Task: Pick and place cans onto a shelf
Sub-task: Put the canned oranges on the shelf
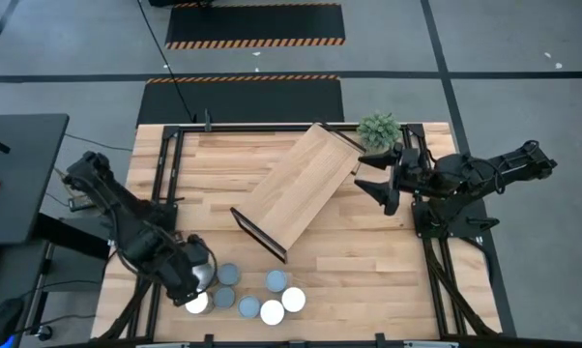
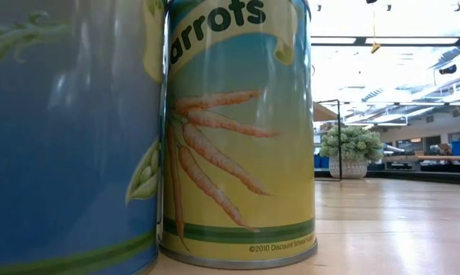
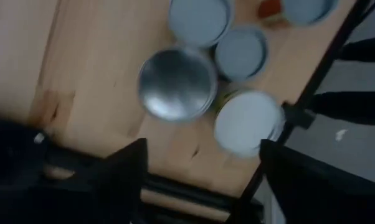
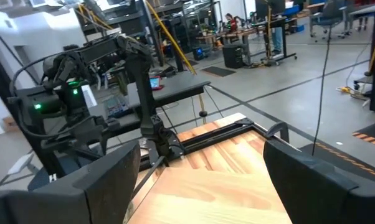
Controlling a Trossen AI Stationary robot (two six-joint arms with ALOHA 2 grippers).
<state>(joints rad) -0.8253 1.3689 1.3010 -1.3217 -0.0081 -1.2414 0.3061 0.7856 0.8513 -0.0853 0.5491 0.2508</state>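
The left gripper (image 1: 196,282) hangs over the near-left corner of the table (image 1: 388,261), above the cluster of cans (image 1: 257,295), and its fingers (image 3: 128,171) are spread wide with nothing between them. In the left wrist view a can with a shiny metal top (image 3: 177,84) sits just ahead of the gap between the fingers, and a pale-topped can (image 3: 246,121) lies beside it, closer to the other finger; two more touch them from beyond. The step in hand looks like choosing and grasping one can. To do it well, centre the gap on a single can before coming down, since the neighbours are packed so close that a finger could land on a lid or push one aside. The shiny-topped one seems the freer choice, with bare wood on its outer side. The shelf (image 1: 301,188) lies at an angle mid-table, its near corner close to the cans and beyond the fingers. The right gripper (image 1: 380,179) waits near the potted plant (image 1: 379,129), its fingers (image 4: 100,180) parted and empty.
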